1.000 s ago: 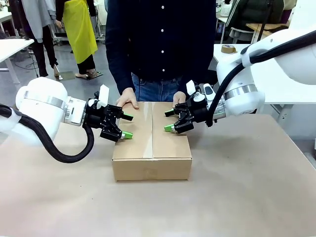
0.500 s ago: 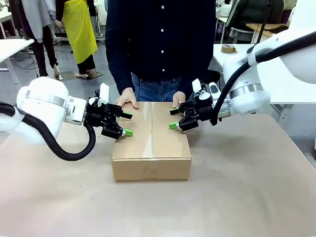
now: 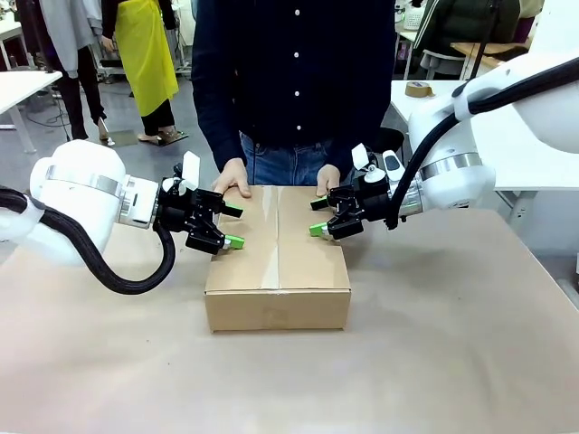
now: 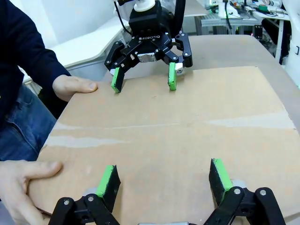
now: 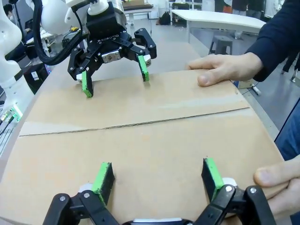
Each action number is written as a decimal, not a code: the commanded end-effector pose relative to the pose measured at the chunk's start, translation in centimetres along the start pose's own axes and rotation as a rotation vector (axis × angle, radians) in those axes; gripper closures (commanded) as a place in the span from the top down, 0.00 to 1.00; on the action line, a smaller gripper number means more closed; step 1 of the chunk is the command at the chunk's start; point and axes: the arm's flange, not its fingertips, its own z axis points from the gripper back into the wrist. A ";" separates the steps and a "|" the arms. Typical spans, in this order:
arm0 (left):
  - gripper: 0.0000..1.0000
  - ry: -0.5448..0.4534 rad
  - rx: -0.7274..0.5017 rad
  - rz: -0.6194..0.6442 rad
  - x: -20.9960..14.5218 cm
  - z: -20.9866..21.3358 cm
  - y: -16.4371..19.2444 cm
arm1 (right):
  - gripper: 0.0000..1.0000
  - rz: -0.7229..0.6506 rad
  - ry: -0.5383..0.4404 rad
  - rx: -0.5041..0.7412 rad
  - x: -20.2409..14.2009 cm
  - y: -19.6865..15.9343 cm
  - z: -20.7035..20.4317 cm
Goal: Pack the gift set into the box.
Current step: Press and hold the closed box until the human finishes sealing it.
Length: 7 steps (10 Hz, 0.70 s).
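Note:
The box [image 3: 277, 262] sits in the middle of the table with its flaps folded shut, a seam running down its top. My left gripper [image 3: 234, 227] hovers open over the top's left edge, and my right gripper [image 3: 316, 217] hovers open over the right edge. In the left wrist view my own left gripper [image 4: 164, 178] spreads above the cardboard [image 4: 168, 136], facing the right gripper [image 4: 143, 79]. The right wrist view mirrors this: right gripper [image 5: 157, 176] near, left gripper [image 5: 114, 77] far. A person's hands [image 3: 233, 185] rest on the box's far edge. The gift set is hidden.
The person stands close against the table's far side. A tape roll [image 3: 418, 89] lies on a white table behind at right. The brown tabletop [image 3: 434, 362] stretches bare in front of and beside the box.
My right gripper has drawn back a little, to the right, over the box's edge. The left gripper has barely shifted. The box and the hands stay put.

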 end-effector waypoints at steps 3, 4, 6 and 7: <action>1.00 0.003 -0.005 -0.010 -0.2 -0.1 -0.1 | 1.00 0.003 0.006 0.000 -0.1 0.1 -0.3; 1.00 0.003 -0.005 -0.010 -0.2 -0.1 -0.1 | 1.00 0.003 0.006 0.000 -0.1 0.1 -0.3; 1.00 0.003 -0.005 -0.010 -0.2 -0.1 -0.1 | 1.00 0.003 0.006 0.000 -0.1 0.1 -0.3; 1.00 0.003 -0.005 -0.010 -0.2 -0.1 -0.1 | 1.00 0.003 0.006 0.000 -0.1 0.1 -0.3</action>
